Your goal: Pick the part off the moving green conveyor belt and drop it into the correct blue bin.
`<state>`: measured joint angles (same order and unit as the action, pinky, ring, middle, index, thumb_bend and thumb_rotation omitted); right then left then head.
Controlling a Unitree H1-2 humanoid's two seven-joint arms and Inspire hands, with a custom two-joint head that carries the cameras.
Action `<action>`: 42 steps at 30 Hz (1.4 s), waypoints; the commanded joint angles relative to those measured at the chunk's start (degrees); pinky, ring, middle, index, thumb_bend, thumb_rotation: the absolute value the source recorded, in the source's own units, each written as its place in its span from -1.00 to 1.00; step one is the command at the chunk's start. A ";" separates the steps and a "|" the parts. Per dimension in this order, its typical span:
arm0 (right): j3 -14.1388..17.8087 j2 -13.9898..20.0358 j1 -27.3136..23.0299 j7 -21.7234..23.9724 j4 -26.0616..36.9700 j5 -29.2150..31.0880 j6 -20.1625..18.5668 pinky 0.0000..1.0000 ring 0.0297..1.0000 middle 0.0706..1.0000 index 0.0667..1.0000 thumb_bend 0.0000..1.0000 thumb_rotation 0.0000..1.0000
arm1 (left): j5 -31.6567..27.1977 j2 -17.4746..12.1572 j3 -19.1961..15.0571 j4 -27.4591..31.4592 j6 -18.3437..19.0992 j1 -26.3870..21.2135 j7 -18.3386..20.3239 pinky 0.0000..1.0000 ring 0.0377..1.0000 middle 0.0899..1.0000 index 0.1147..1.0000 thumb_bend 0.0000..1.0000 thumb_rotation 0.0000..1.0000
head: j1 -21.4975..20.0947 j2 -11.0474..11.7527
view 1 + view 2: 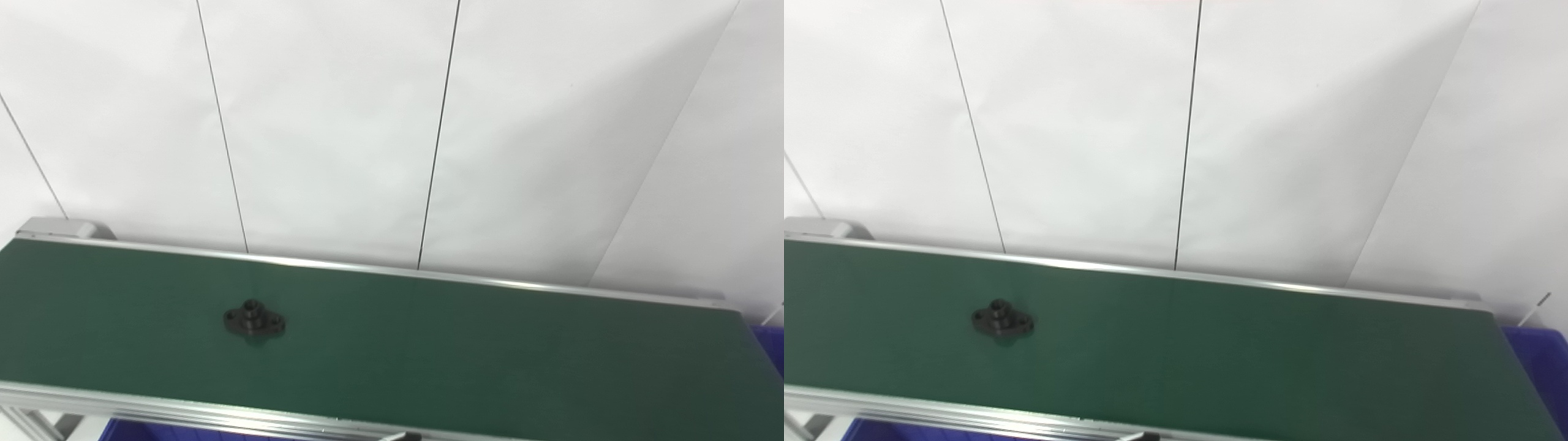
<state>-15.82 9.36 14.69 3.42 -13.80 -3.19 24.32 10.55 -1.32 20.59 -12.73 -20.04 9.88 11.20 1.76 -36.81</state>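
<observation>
We see white wall panels (pixel 331 122) behind the green conveyor belt (pixel 490 355), and blue bins at its right end (pixel 1534 361) and under its near edge (pixel 135 432). The part (pixel 253 318), black with a raised hub and holed ears, lies on the belt's left half. Only the tip of one robot hand is in view, so we cannot tell their state.

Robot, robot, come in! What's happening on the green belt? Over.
Only one hand's tip in view. Black part alone on green belt, left of middle. Nothing blocking it. Blue bin at right end.
</observation>
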 commanded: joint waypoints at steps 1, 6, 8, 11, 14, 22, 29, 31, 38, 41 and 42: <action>0.46 -0.06 0.31 0.01 2.40 -0.07 2.61 0.56 0.65 0.72 0.73 0.76 1.00 | 0.50 -0.04 0.38 2.09 0.09 -0.03 0.11 0.74 0.77 0.74 0.70 0.56 0.25 | 0.08 0.05; 0.97 0.21 0.85 0.75 5.01 -0.08 2.56 0.56 0.64 0.73 0.73 0.75 0.99 | 0.35 -0.18 0.66 5.73 3.69 0.17 1.02 0.78 0.80 0.76 0.72 0.56 0.30 | -0.52 -4.41; 1.32 0.17 0.92 1.31 5.89 0.20 2.52 0.55 0.63 0.72 0.72 0.73 0.98 | 0.27 -0.21 0.63 6.69 4.75 0.08 1.23 0.78 0.79 0.76 0.72 0.56 0.31 | -0.67 -5.27; 1.96 -0.13 0.88 1.90 6.76 0.41 2.18 0.52 0.62 0.70 0.71 0.76 0.94 | -0.09 -0.12 0.63 7.60 5.75 -0.01 1.39 0.78 0.79 0.75 0.70 0.55 0.28 | -0.67 -5.81; 2.50 -0.44 0.72 2.09 6.72 0.41 2.26 0.52 0.62 0.69 0.69 0.78 0.91 | 0.12 -0.02 0.73 7.65 5.86 -0.17 1.19 0.76 0.76 0.72 0.69 0.55 0.29 | -0.69 -5.75; 3.42 -0.54 0.50 3.04 6.05 0.45 2.54 0.49 0.59 0.66 0.67 0.77 0.85 | -0.07 0.41 1.06 6.46 5.46 -0.61 1.06 0.76 0.78 0.74 0.69 0.53 0.25 | -0.55 -3.78; 3.27 0.41 2.46 2.85 12.03 -0.73 2.57 0.48 0.59 0.69 0.69 0.75 0.88 | 0.58 0.75 1.42 4.83 3.95 -0.68 0.46 0.73 0.75 0.72 0.68 0.55 0.26 | 0.42 -2.23; 3.22 0.55 3.17 2.43 15.89 -0.77 2.59 0.47 0.58 0.68 0.69 0.76 0.87 | 0.96 0.75 1.51 4.61 3.86 -0.67 0.27 0.69 0.74 0.73 0.69 0.56 0.28 | 0.52 -2.05; 3.62 -0.59 2.44 0.46 28.04 -1.25 2.58 0.43 0.54 0.63 0.67 0.76 0.85 | 1.35 0.43 1.56 2.61 2.76 -1.09 0.53 0.67 0.75 0.77 0.71 0.54 0.28 | 0.24 -0.07; 4.22 -1.42 -0.06 0.68 30.42 -1.34 1.97 0.41 0.53 0.62 0.66 0.78 0.74 | 1.72 0.37 1.53 1.11 1.77 -1.51 0.39 0.63 0.73 0.76 0.71 0.54 0.30 | 0.04 0.60; 4.48 -1.65 -0.72 0.77 30.84 -1.64 1.62 0.40 0.53 0.63 0.68 0.82 0.71 | 1.78 0.35 1.52 0.77 1.52 -1.60 0.36 0.63 0.73 0.76 0.71 0.54 0.31 | -0.03 0.85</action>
<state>-11.93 8.02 15.44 4.40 14.36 -5.01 24.39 11.97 -1.09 21.75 -12.71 -15.75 9.45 12.02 1.76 -36.30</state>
